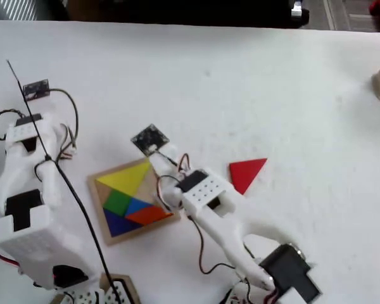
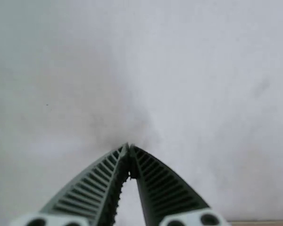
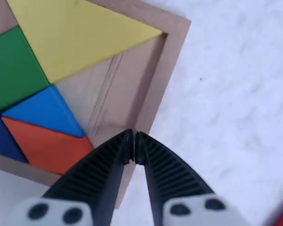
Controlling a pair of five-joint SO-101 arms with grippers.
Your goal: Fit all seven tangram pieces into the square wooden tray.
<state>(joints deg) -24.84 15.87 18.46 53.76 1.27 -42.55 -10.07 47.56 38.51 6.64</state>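
Right gripper [image 3: 133, 141] hovers over the right rim of the tray [image 3: 157, 84], fingers pressed together, holding nothing. Left gripper [image 2: 129, 150] sits at the left over bare table [image 2: 188, 70], also closed and empty. Tray contents: yellow triangle [image 3: 80, 33] along the far side, green piece [image 3: 14, 66], blue piece [image 3: 42, 110] and orange piece [image 3: 47, 146] fitted touching one another. A triangular gap [image 3: 118, 89] of bare wood is left against the right rim. The red triangle [image 1: 246, 171] lies flat on the table to the right of the tray, apart from it and near the right arm. Judgement: the step in hand is fetching the red triangle for that gap, and the right arm is the better placed. To do it well: open the fingers before descending, come straight down and pinch across two edges rather than a corner, so the piece cannot swivel. Lift clear of the rim. Turn the wrist until the long edge runs parallel to the right rim and the apex points to the tray's middle. Lower flat, long edge to the rim first. Risk: a tilted entry could ride up on the yellow or orange edges and shift the set pieces.
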